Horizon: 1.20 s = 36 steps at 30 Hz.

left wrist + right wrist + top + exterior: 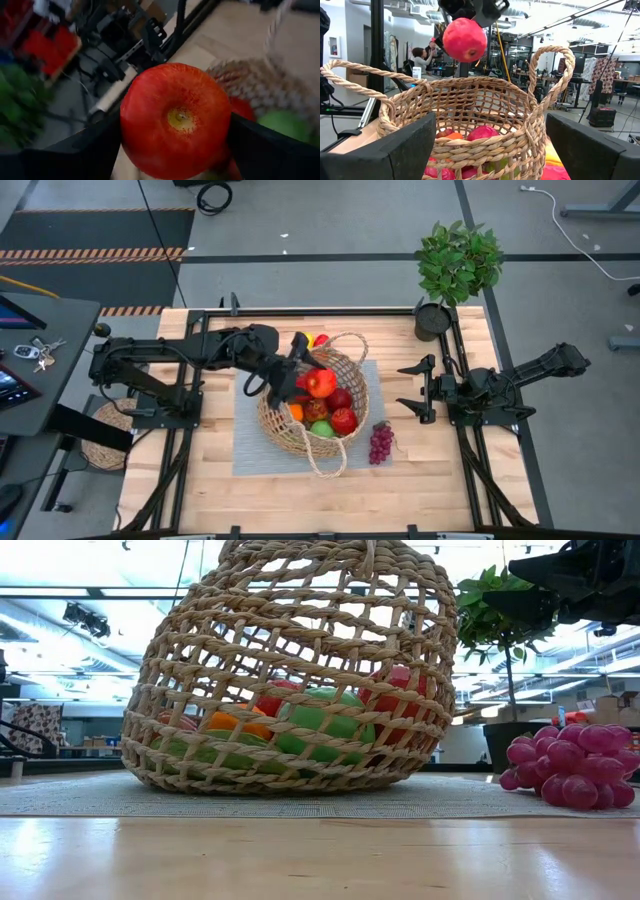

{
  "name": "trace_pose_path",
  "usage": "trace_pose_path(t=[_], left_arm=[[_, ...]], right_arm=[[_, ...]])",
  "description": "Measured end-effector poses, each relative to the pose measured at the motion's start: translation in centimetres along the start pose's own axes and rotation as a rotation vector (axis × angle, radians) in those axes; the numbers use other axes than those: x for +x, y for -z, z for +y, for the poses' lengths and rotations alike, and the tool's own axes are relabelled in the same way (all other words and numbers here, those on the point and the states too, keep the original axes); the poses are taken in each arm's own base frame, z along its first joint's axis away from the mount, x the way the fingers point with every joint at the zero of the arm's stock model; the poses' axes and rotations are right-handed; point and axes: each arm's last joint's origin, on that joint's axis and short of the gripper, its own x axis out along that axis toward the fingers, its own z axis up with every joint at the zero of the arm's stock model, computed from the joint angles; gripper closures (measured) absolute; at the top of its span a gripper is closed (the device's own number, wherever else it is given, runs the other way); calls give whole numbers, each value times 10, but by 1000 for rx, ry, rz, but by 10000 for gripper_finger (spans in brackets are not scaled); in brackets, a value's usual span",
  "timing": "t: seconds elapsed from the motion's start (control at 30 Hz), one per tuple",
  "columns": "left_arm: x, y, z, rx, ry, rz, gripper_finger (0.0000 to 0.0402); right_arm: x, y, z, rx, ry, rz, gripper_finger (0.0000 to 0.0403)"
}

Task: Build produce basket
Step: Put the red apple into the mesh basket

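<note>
Red apple (321, 384) clamped in left end effector (312, 379) above basket (352, 350); right end effector (421, 389) wide, aside.

From my station I see a light wood table (300, 500) with a grey mat (250, 450) on it, standing on a grey floor (330, 220) marked with dark lines and striped hazard tape (95, 253). A dark desk (40, 360) sits at the left edge with keys (38, 352) on it. A potted green plant (455, 265) stands at the table's far corner. Beyond the table, the room is an open workshop with bright ceiling strip lights (60, 635), and a person (422, 57) stands far back among equipment.
</note>
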Motion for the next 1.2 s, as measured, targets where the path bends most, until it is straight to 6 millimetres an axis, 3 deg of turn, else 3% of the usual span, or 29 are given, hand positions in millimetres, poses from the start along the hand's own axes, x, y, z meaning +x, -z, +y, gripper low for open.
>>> trace_pose_path(t=[0.47,0.7,1.0,1.2], left_arm=[[0,0,1,789,-11,25,76],[0,-2,3,1011,-40,17,76],[0,-1,3,923,-38,17,55],[0,-1,3,516,-38,9,52]], right_arm=[[0,0,0,0,0,0,23],[0,0,0,0,0,0,23],[0,0,0,0,0,0,23],[0,0,0,0,0,0,23]])
